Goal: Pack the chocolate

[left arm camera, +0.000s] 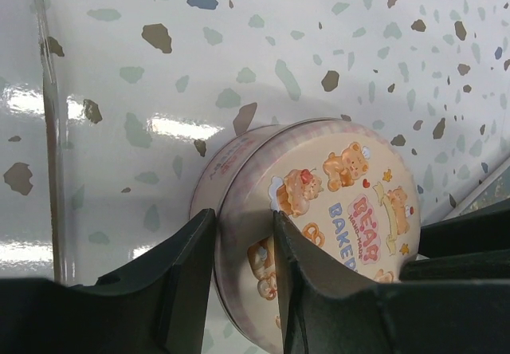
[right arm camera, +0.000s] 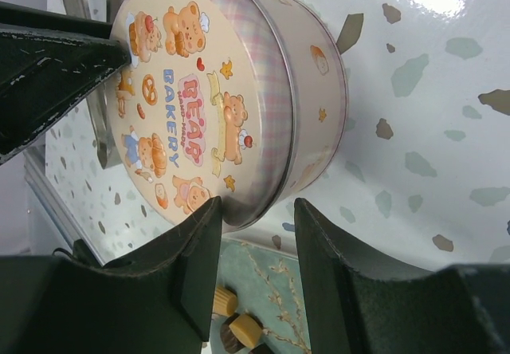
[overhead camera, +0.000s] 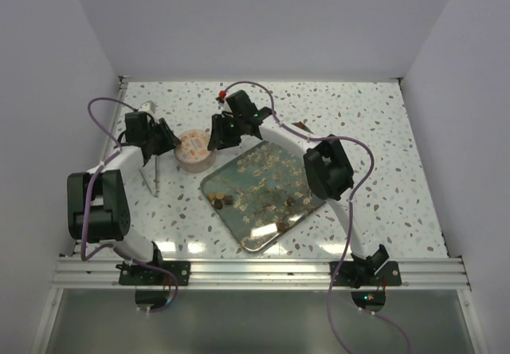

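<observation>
A round pink tin (overhead camera: 195, 150) with a bear-bakery lid stands closed on the table, left of the grey tray (overhead camera: 299, 180). My left gripper (overhead camera: 167, 142) is shut on the tin's lid rim (left arm camera: 243, 222), one finger outside the wall and one on the lid top. My right gripper (overhead camera: 221, 134) is open at the tin's opposite edge (right arm camera: 256, 206), one finger touching the lid rim, the other apart. The chocolate (overhead camera: 220, 201) lies in small brown and tan pieces on the tray; two pieces (right arm camera: 239, 330) show between my right fingers.
Thin metal tweezers (overhead camera: 150, 177) lie on the speckled table left of the tin and show in the left wrist view (left arm camera: 49, 131). More pieces lie near the tray's front edge (overhead camera: 279, 226). White walls enclose the table.
</observation>
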Motion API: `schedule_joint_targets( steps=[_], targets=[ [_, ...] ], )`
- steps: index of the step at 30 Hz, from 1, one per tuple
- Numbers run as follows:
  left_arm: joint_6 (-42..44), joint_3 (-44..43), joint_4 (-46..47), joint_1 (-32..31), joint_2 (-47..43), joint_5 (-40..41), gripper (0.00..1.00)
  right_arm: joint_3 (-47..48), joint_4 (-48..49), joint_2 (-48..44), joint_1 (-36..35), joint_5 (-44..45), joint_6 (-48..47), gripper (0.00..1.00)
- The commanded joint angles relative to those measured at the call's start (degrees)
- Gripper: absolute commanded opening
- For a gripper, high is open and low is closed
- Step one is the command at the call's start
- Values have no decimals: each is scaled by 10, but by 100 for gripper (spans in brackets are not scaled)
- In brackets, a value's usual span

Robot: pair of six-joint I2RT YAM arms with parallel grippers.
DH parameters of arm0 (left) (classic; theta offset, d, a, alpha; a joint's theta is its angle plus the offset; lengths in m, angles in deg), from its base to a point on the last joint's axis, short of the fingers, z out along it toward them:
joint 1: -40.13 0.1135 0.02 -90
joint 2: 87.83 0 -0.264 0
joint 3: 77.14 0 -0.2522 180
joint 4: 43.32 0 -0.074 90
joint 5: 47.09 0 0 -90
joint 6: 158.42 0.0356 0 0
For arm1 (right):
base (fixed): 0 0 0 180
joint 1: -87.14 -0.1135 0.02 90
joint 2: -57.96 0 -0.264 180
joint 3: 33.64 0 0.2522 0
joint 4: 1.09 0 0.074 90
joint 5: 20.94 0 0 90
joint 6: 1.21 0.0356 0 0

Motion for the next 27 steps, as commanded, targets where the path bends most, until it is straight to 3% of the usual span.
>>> schedule_joint_targets(
  steps=[1, 19, 24, 25, 27],
  targets=[
    [45, 19, -109, -19, 49, 84, 39, 10, -38, 11, -3, 39, -26, 44],
    [51, 1, -121, -50, 41, 101, 41, 1, -93, 32, -12, 78, -75, 44],
    [53, -29, -120, -50, 1, 87, 57, -5, -51, -3, -12, 51, -64, 51],
    [53, -36, -122, -50, -4, 87, 59, -1, -48, -8, -13, 47, -62, 62],
    [55, -61, -125, -50, -19, 86, 65, 9, -37, -27, -13, 45, -61, 70]
  ],
)
